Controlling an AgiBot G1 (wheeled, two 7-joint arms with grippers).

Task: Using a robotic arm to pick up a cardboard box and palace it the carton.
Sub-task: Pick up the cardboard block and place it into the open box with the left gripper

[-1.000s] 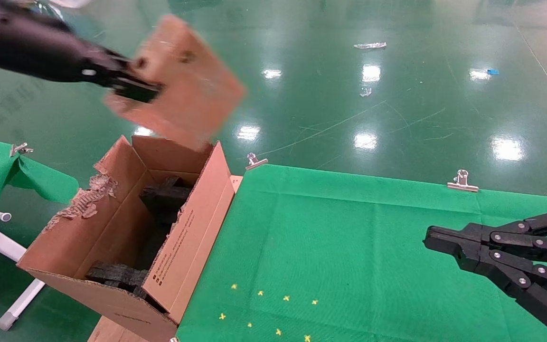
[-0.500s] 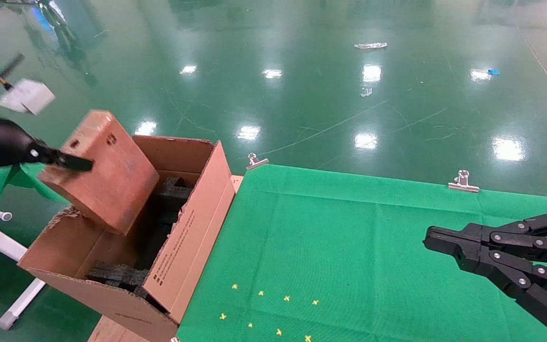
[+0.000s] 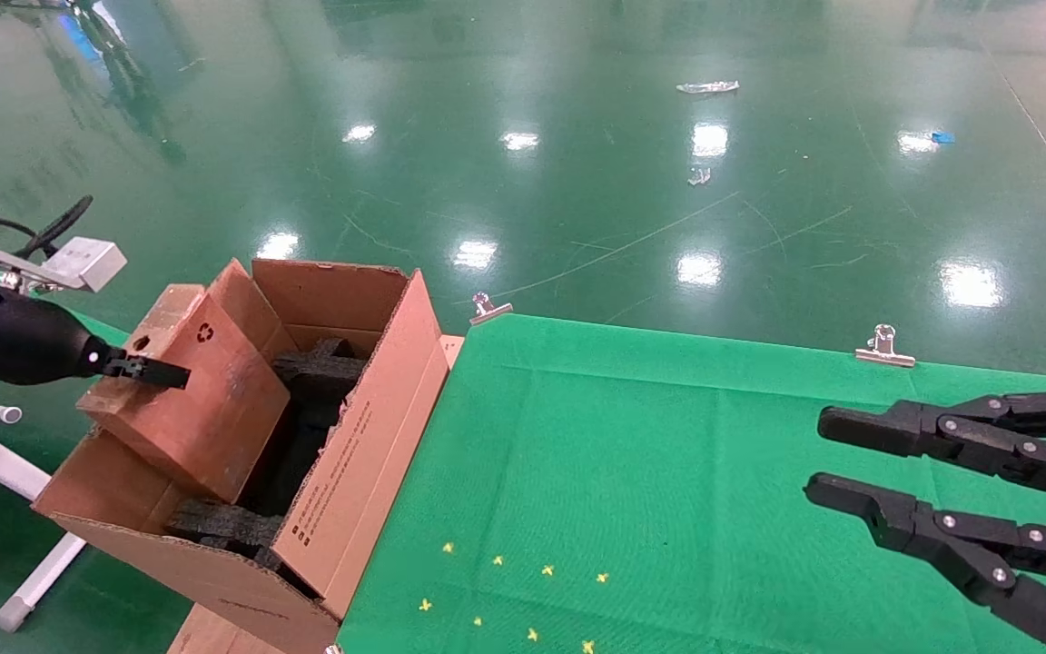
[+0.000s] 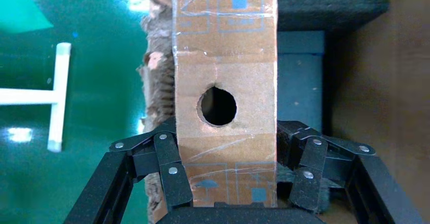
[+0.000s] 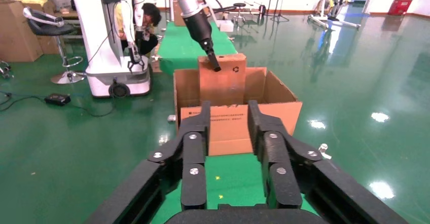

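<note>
Box (image 3: 192, 391) hangs tilted, its lower end already inside the carton (image 3: 355, 454) over black foam (image 3: 319, 368): the placing step, which calls for lowering, then release. Left gripper (image 4: 228, 183) reaches in from the carton's outer side, fingers (image 4: 175, 181) pinching the box's narrow end (the holed one). Right gripper (image 3: 814, 459) hovers over the counter (image 3: 668, 472), fingers spread.

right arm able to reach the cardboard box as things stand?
Probably not. The right gripper hovers open over the green table, far from the cardboard box, which the left gripper holds inside the carton, behind its tall flap.
</note>
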